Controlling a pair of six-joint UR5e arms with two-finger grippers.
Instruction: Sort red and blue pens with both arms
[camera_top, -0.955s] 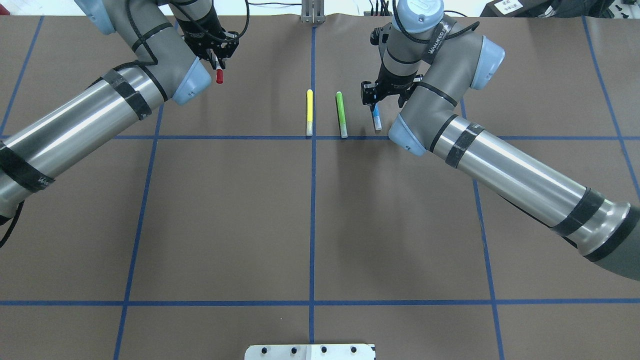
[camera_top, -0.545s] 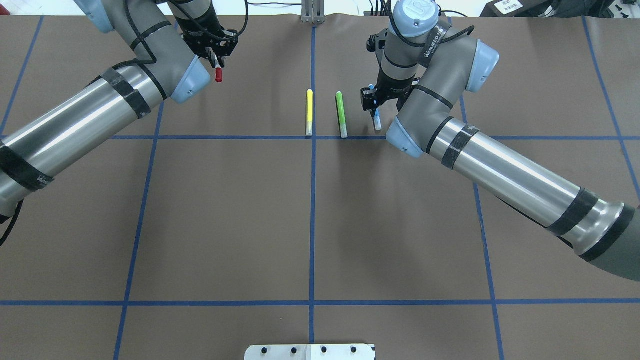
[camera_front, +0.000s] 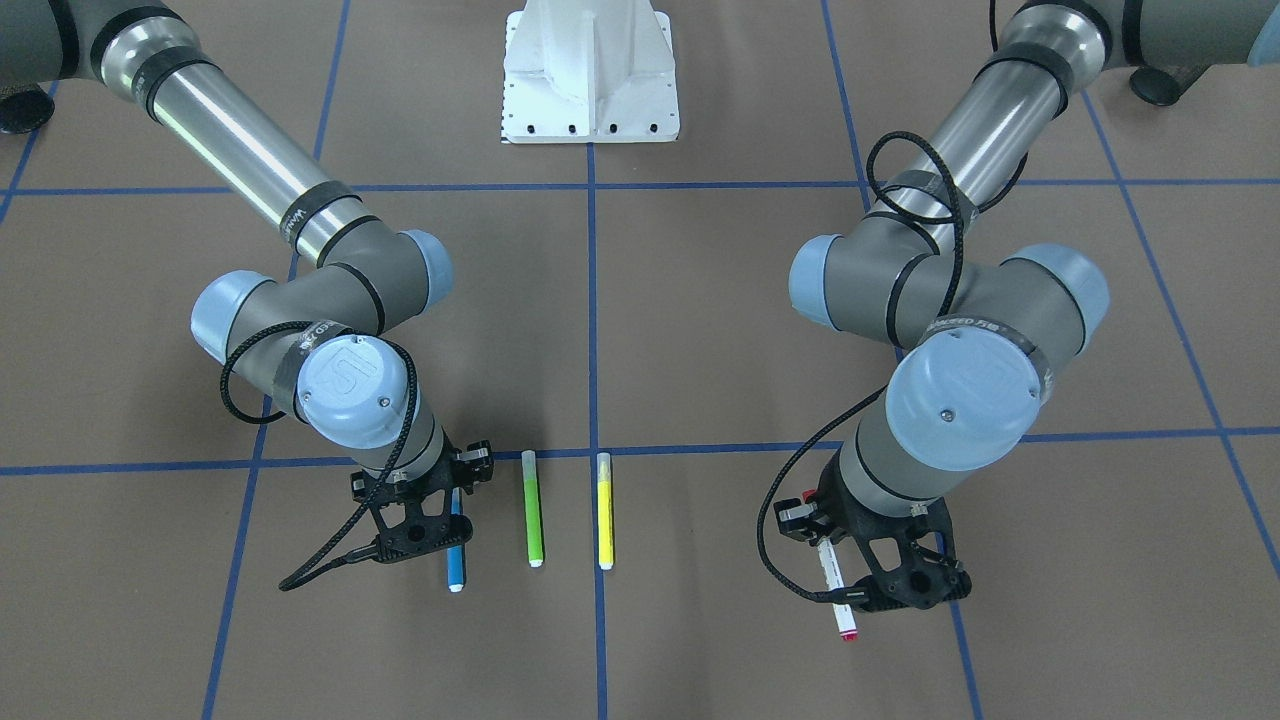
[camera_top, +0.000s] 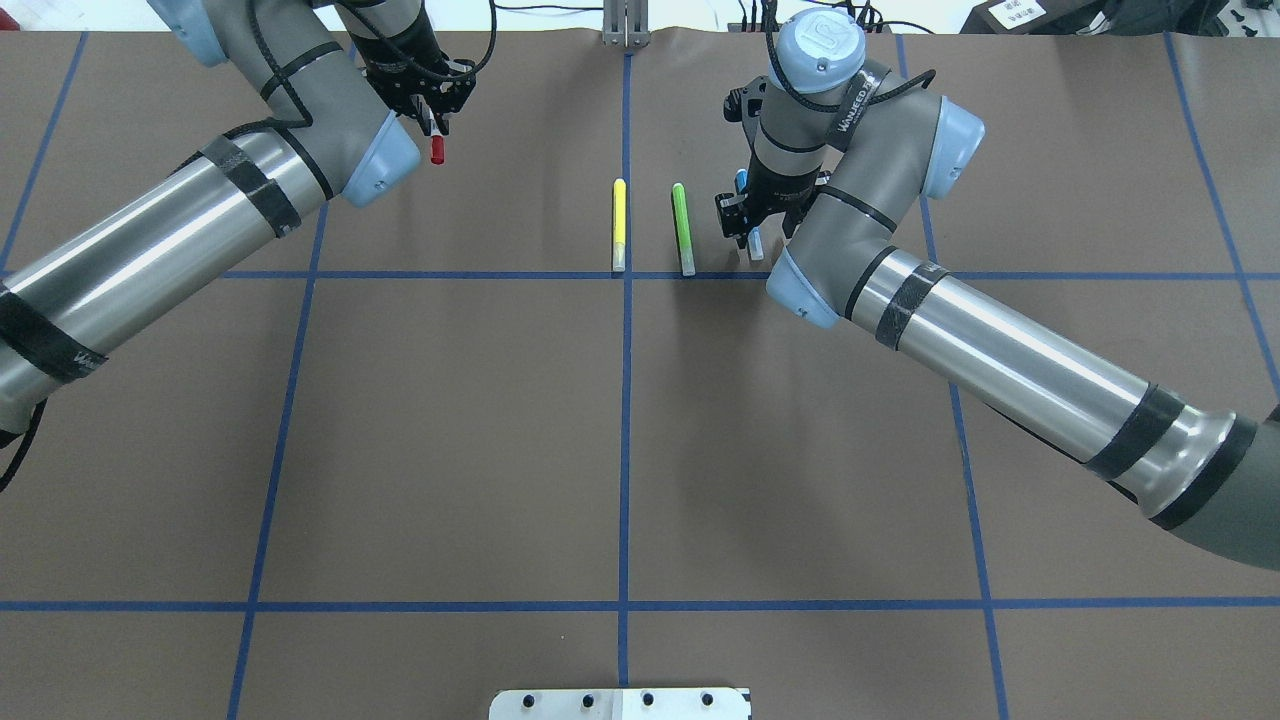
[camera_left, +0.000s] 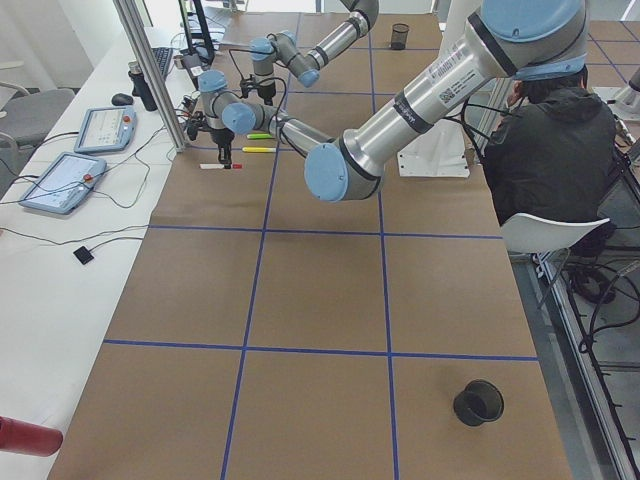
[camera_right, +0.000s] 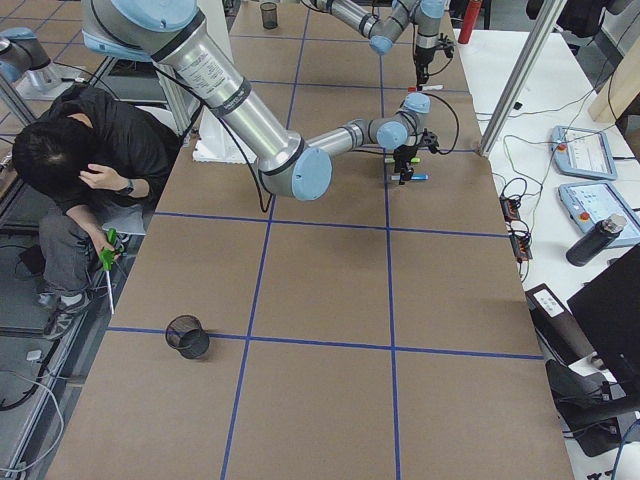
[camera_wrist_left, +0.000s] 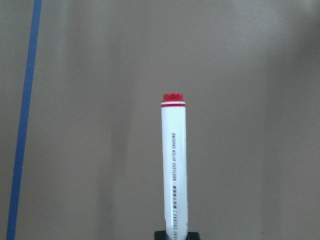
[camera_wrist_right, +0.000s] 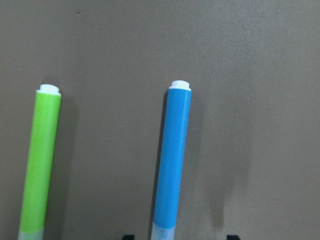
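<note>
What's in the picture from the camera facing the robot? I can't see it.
Over a brown table, the robot's left gripper pinches a red-capped marker. Its right gripper is over a blue pen, lying beside a green pen and a yellow pen.

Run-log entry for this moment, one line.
left gripper shut on red marker | right gripper open astride blue highlighter | green highlighter, yellow highlighter unheld
</note>
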